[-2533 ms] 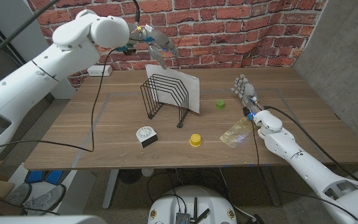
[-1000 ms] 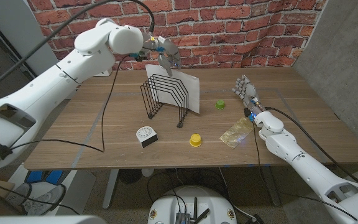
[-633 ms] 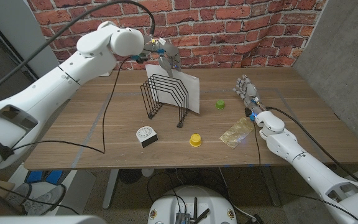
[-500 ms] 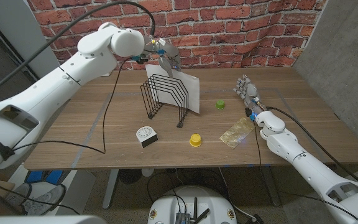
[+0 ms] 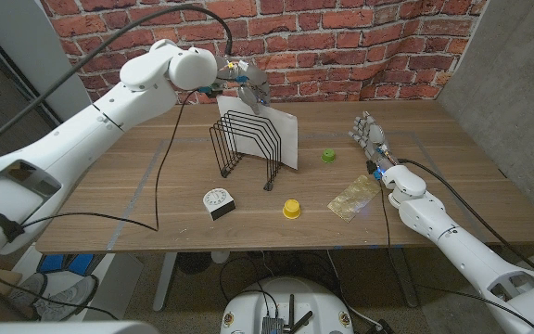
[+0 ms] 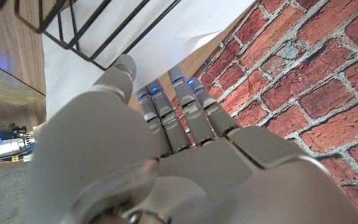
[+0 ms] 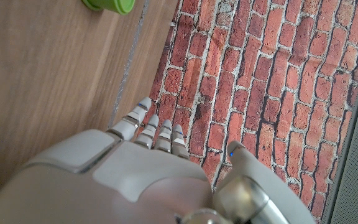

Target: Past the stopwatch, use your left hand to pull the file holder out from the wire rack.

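Red brick backs the bench (image 5: 156, 186), where the white file holder (image 5: 287, 139) stands in the wire rack (image 5: 247, 141), beyond the stopwatch (image 5: 218, 201). My left hand (image 5: 247, 82) hovers over its top edge, fingers (image 6: 185, 112) apart, gripping nothing. A shallow pinch could slip; a slanted pull might drag or tip the rack. My right hand (image 5: 369, 137) waits, open, on edge.

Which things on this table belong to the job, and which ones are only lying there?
For the job:
left hand
file holder
wire rack

Only lying about:
stopwatch
yellow cap
green cap
gold foil piece
right hand, holding nothing
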Motion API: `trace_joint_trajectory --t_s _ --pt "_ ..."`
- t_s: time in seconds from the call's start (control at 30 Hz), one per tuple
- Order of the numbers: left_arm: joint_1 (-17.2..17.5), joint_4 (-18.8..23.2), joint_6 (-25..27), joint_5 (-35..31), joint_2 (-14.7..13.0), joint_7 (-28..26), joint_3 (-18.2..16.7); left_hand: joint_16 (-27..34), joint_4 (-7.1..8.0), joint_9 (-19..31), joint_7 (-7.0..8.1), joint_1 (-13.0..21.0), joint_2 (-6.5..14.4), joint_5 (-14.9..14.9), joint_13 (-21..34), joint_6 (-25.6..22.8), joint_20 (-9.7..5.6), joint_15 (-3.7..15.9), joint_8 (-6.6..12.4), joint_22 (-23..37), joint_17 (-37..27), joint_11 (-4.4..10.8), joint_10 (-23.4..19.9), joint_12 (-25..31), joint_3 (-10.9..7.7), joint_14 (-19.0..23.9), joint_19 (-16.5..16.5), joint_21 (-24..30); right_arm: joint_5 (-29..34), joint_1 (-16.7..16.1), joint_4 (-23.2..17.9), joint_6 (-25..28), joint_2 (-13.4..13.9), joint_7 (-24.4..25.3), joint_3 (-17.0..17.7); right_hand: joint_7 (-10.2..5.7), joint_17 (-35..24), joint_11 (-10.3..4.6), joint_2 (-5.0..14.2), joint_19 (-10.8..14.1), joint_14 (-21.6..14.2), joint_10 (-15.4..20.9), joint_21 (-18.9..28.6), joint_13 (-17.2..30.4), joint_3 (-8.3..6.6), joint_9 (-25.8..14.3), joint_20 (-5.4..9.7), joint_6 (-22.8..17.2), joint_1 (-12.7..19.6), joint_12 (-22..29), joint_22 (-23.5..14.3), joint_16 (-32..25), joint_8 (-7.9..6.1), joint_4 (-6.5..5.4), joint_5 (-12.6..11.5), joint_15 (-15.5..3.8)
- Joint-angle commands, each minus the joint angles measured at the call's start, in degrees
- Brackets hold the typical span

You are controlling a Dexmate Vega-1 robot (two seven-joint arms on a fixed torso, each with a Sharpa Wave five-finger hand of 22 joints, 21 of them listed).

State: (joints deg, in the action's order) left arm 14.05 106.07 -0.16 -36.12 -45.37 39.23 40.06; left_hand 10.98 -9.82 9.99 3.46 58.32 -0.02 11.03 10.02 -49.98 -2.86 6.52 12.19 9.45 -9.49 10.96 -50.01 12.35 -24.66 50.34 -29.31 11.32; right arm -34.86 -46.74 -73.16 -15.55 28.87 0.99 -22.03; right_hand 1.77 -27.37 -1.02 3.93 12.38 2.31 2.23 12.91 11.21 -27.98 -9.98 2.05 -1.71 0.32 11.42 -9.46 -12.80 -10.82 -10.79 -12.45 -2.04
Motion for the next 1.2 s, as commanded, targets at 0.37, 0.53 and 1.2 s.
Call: trace_joint_trajectory --t_s 0.37,0.53,1.2 --pt "0.0 -1.8 -0.6 0.5 0.5 -1.9 0.2 0.7 -0.28 0.3 0.16 1.9 1.9 -0.2 0.2 -7.1 -9.11 7.14 -0.02 0.4 -0.4 -0.31 -7.7 0.6 -1.19 8.0 -4.5 0.5 0.2 1.2 1.4 0.1 -0.5 -0.2 -0.3 -0.08 -0.2 -0.06 6.90 0.5 -0.1 0.5 -0.3 0.1 -0.55 -0.3 1.44 -0.5 -0.1 0.0 -0.3 -0.5 -0.02 0.20 0.2 -0.56" --pt "-0.1 -2.7 -1.6 1.4 0.5 -2.7 0.1 0.7 -0.15 0.4 0.39 2.4 2.3 -0.2 0.2 -8.9 -9.07 7.16 0.01 0.5 -0.4 -0.34 -9.8 0.5 -1.23 10.1 -5.7 0.5 0.3 1.4 1.5 0.1 -0.5 -0.1 -0.3 -0.12 -0.2 -0.04 6.90 0.6 -0.1 0.5 -0.4 0.1 -0.59 -0.3 1.40 -0.5 -0.1 0.0 -0.3 -0.5 0.00 0.21 0.2 -0.57" --pt "0.3 -0.8 0.1 0.9 0.0 -3.5 -0.7 1.2 -0.15 0.9 0.21 3.7 3.3 -0.4 0.4 -14.3 -9.07 7.29 0.59 0.4 -0.7 -0.67 -16.5 0.4 -0.46 16.5 -9.5 0.5 0.5 2.1 2.5 -0.5 -0.8 -0.5 -0.4 -0.11 -0.2 -0.02 6.92 0.6 -0.1 0.4 -0.7 0.1 -0.72 -0.3 1.32 -0.5 0.0 0.0 -0.3 -0.6 0.01 0.23 0.4 -0.60"
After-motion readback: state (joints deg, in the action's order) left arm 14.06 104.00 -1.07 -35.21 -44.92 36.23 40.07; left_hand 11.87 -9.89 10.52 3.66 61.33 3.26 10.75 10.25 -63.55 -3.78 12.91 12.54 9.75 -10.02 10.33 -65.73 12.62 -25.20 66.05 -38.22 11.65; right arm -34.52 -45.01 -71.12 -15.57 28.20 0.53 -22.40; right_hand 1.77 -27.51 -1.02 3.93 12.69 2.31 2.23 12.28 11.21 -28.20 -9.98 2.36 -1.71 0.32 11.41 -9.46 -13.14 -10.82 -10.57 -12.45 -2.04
